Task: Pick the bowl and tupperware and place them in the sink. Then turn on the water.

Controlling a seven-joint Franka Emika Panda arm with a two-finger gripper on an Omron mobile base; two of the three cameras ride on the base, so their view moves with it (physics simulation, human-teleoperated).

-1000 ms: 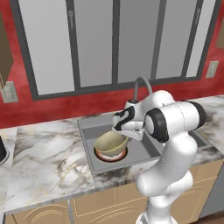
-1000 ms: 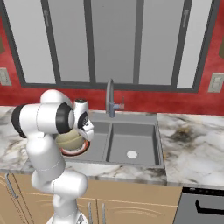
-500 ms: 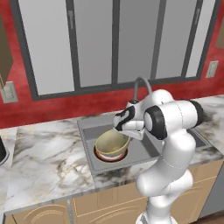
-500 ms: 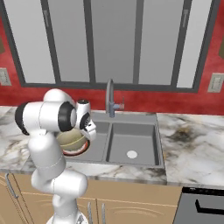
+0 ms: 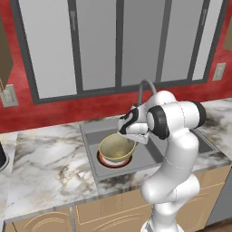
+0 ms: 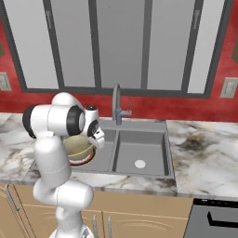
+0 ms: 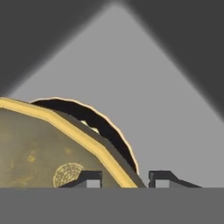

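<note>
Hand view: the tool [image 7: 120, 180] has one fingertip inside the bowl [image 7: 39, 153] and the other outside, so the yellowish rim runs between them; the fingers are open around that rim. Beyond the bowl edge, a dark round plate with a pale rim [image 7: 103, 124] lies beneath it. Grey sink [image 7: 144, 87] walls rise ahead of the tool. Left base view: the bowl [image 5: 117, 147] sits tilted just below the tool [image 5: 131, 136], over a red-and-white plate [image 5: 113, 160] in the left basin of the sink [image 5: 90, 136]. The faucet [image 5: 144, 88] stands behind the tool.
</note>
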